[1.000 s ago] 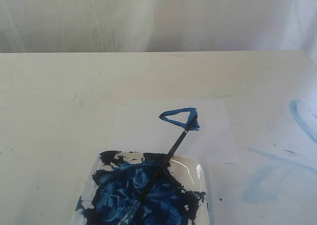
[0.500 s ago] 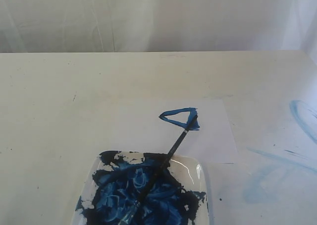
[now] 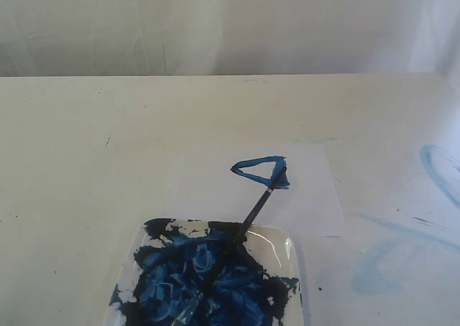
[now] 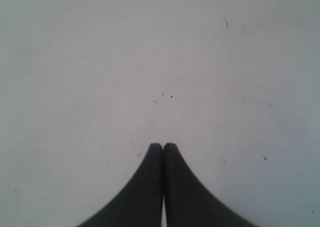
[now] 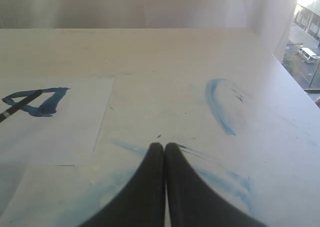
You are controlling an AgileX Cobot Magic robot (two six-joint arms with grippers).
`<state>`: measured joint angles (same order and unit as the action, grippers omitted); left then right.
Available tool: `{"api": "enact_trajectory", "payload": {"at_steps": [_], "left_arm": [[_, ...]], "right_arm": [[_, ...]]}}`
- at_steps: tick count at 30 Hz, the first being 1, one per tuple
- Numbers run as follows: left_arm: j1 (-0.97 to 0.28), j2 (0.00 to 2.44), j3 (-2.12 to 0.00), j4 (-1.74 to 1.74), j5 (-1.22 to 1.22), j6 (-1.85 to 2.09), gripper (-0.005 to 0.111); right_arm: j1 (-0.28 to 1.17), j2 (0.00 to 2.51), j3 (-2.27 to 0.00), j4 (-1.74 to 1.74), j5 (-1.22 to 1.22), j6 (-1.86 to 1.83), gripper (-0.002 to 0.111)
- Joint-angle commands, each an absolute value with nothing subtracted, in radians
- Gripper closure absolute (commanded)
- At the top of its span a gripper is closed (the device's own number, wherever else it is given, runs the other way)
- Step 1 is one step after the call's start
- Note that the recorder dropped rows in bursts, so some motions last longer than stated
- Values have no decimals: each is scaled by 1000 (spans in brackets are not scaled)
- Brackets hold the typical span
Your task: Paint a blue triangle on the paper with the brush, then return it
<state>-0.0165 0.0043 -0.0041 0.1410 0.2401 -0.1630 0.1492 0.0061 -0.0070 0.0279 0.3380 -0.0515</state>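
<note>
1. Exterior view: the paper [image 3: 309, 197] lies mid-table [image 3: 86, 139], just beyond the paint tray [image 3: 291, 248].
   - The blue triangle [image 3: 259, 161] is closed on all 3 sides and points left.
   - The brush [image 3: 251, 217] lies free. Its handle end rests on the triangle's near-right corner, and its bristle end runs down into the dark blue paint [image 3: 215, 283] in the tray.
   - Its long axis runs from near-left to far-right.
   - Pale blue smears [image 3: 438, 169] mark the table at the right.
   - Neither arm shows in this view.

2. Left wrist view: the left gripper [image 4: 163, 146] has its jaws pressed together and holds nothing. Only bare, speckled table [image 4: 100, 62] lies under it, with no paper, tray or brush in sight.

3. Right wrist view: the right gripper [image 5: 163, 146] also has its jaws together and empty.
   - It sits over the smeared part of the table, near a curved blue smear [image 5: 217, 107].
   - The paper [image 5: 65, 132], the triangle [image 5: 47, 107] and the handle end of the brush [image 5: 20, 105] all show well apart from it.

4. Judgement: the painting looks finished and the brush seems set back on the tray.
   - If it needs moving again, it lies to the left of the right gripper, which appears to be the nearer of the 2.
   - The jaws would have to open and close across the slanted handle.
</note>
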Motion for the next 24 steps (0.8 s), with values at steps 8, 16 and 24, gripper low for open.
{"api": "enact_trajectory", "payload": {"at_steps": [8,16,24], "left_arm": [[-70,0,0,139,247,-180,107],[-23,0,0,136,247,-176,107],[-23,0,0,136,247,-176,107]], "right_arm": [[150,0,0,30,336,-49,108],[150,0,0,30,336,-49,108],[150,0,0,30,336,-49,108]]}}
